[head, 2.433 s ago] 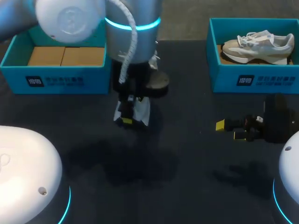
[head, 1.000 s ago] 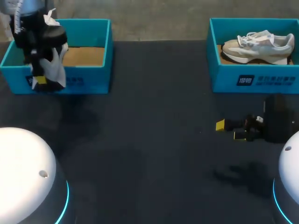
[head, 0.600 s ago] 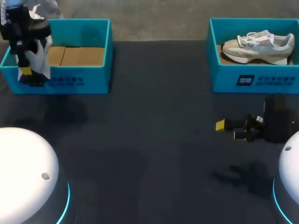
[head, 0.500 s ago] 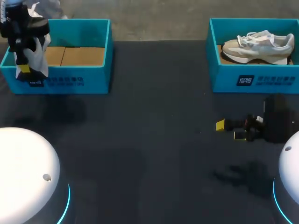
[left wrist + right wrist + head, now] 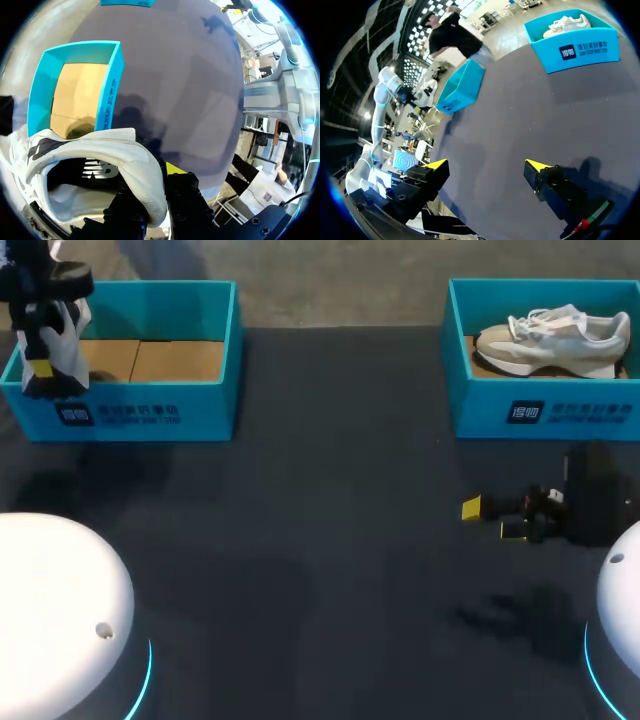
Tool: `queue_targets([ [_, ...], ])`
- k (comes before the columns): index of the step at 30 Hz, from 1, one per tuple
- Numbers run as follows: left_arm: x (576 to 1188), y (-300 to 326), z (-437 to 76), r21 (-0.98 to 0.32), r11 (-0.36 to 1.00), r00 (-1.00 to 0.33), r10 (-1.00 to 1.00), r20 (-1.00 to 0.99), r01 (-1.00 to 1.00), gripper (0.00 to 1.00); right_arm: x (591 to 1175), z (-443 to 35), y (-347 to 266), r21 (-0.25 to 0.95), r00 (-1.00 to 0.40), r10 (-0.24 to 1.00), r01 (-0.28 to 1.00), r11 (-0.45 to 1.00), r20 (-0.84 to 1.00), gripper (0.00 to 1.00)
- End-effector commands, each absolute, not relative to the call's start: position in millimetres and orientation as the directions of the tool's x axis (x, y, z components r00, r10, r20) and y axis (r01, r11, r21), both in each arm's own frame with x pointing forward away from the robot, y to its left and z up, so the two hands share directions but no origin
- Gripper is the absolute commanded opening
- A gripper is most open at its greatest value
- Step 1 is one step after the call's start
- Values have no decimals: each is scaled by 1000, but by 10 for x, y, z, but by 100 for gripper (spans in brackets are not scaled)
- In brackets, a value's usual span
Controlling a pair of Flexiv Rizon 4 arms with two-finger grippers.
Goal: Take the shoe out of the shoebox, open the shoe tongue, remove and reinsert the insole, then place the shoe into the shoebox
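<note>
A white shoe (image 5: 68, 340) hangs at the far left over the left end of the left teal shoebox (image 5: 150, 412). My left gripper (image 5: 40, 370) is shut on it. In the left wrist view the fingers pinch the shoe's (image 5: 100, 150) collar edge at the left gripper (image 5: 157, 192), and the shoebox (image 5: 112, 85) with its cardboard floor lies below and ahead. My right gripper (image 5: 493, 519) stands open well above the table at the right, with nothing between its fingers (image 5: 487, 165).
A second teal shoebox (image 5: 540, 410) at the back right holds a beige sneaker (image 5: 550, 340); it sits ahead of the right gripper (image 5: 580, 47). Dark tabletop spreads between the two boxes.
My left arm has carried the white shoe leftward and away from me, from the left box's front wall to above its left end. The right arm has not moved.
</note>
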State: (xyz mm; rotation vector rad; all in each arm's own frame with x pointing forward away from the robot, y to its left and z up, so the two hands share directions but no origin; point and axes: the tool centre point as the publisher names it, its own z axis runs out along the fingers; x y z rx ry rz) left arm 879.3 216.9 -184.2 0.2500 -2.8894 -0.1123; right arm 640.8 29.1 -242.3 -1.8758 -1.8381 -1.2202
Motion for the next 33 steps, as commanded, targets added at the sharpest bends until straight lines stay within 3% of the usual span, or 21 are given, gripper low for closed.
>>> queue_targets([
  [1, 8819, 2167, -1819, 99, 982, -956, -177, 235, -158, 0, 6375, -2404, 277, 371, -143, 708, 912, -178, 692, 100],
  [15, 8819, 2167, -1819, 99, 982, -956, -177, 235, -158, 0, 6375, -2404, 277, 371, -143, 708, 912, -178, 692, 100],
  [33, 9565, 2754, -1860, 49, 991, -971, -133, 198, -125, 0, 6375, -2404, 277, 371, -143, 708, 912, -178, 692, 100],
])
